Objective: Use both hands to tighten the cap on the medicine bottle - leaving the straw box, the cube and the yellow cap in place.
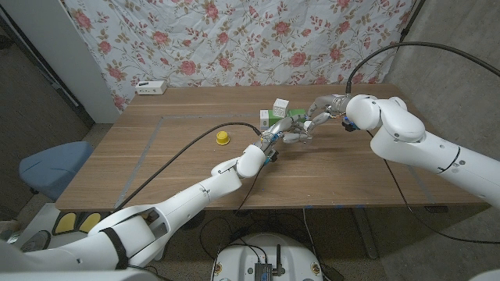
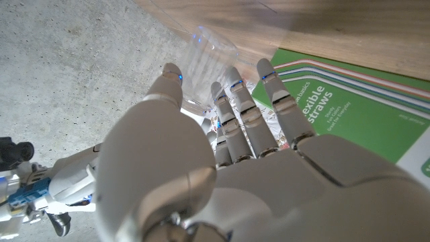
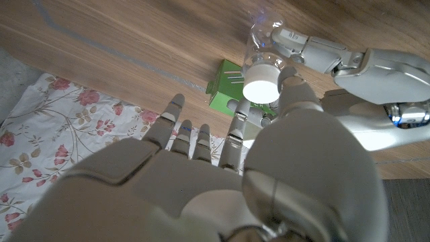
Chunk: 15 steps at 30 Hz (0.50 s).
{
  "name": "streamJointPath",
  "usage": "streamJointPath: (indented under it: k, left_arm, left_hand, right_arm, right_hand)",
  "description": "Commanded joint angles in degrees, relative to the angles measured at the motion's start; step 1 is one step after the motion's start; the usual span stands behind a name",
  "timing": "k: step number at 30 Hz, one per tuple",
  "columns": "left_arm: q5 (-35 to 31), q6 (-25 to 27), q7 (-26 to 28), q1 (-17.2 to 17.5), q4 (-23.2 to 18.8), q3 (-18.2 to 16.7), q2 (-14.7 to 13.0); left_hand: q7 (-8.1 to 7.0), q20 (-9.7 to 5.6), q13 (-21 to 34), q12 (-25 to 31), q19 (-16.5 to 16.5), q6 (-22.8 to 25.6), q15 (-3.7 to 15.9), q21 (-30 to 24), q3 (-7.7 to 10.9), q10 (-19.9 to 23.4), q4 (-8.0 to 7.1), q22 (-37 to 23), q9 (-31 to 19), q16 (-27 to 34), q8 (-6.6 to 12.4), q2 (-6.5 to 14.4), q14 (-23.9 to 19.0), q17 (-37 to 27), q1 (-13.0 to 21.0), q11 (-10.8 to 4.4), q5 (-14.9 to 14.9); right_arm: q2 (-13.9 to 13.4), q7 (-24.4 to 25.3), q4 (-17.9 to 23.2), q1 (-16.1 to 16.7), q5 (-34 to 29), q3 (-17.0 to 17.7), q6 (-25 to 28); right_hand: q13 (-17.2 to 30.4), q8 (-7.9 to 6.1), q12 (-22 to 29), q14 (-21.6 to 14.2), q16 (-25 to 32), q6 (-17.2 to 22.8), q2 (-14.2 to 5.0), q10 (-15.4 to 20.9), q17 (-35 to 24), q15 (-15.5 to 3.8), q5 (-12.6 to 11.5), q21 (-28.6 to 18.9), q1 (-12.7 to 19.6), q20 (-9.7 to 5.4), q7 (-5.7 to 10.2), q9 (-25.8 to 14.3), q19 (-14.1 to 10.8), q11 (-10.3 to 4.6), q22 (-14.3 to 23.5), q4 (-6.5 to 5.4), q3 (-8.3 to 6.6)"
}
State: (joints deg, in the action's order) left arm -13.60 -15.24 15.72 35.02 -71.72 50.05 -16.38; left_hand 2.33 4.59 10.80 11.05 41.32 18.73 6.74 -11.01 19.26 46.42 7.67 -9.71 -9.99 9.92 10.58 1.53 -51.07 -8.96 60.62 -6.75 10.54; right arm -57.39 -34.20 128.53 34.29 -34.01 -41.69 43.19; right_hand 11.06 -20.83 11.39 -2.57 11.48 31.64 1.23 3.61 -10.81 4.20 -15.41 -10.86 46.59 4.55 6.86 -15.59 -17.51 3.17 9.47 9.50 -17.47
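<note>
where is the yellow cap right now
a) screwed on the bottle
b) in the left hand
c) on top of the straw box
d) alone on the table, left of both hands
d: in the head view the yellow cap sits by itself on the table, apart from the left hand and right hand.

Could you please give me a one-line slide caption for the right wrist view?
Right hand reaches for the white cap while the left hand steadies the clear medicine bottle beside the straw box.

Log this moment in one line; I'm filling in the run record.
left hand: holds bottle | right hand: at white cap | straw box, yellow cap: in place
</note>
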Motion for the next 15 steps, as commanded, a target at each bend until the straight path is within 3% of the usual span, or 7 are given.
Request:
streamJointPath:
  k: [1, 15]
  left_arm:
    - [0.2, -0.4, -0.2, -0.3, 0.7, 0.1, 0.3]
    - [0.1, -1.0, -0.1, -0.9, 1.7, 0.3, 0.6]
  left_hand:
    - [-0.40, -0.13, 0.1, 0.2, -0.1, 0.1, 3.58, 0.0, 0.37, 1.4, 0.06, -0.1, -0.2, 0.0, 0.19, 0.3, -0.6, -0.2, -0.5, -0.97, 0.3]
    - [-0.52, -0.16, 0.1, 0.2, -0.3, 0.3, 3.59, 0.0, 0.56, 1.3, 0.07, -0.1, -0.2, 0.0, 0.20, 0.3, -0.7, -0.2, -0.7, -1.04, 0.3]
  right_arm:
    - [0.6, -0.1, -0.4, -0.1, -0.2, -0.2, 0.1]
    - [0.9, 0.5, -1.2, 0.1, 0.3, -0.1, -0.2]
  right_hand:
    - [0.3, -0.42, 0.5, -0.4, 0.5, 0.8, 0.00, 0.7, -0.2, 0.19, 0.2, -0.5, 0.3, -0.03, 0.24, -0.3, -0.6, 0.16, 0.3, -0.24, -0.42]
    - [0.3, -1.42, 0.6, -0.9, 0.6, 3.1, -0.18, 1.6, -0.2, 0.02, 0.7, -0.5, 0.5, -0.13, 0.32, -0.4, -0.9, 0.13, 0.3, -0.38, -0.54]
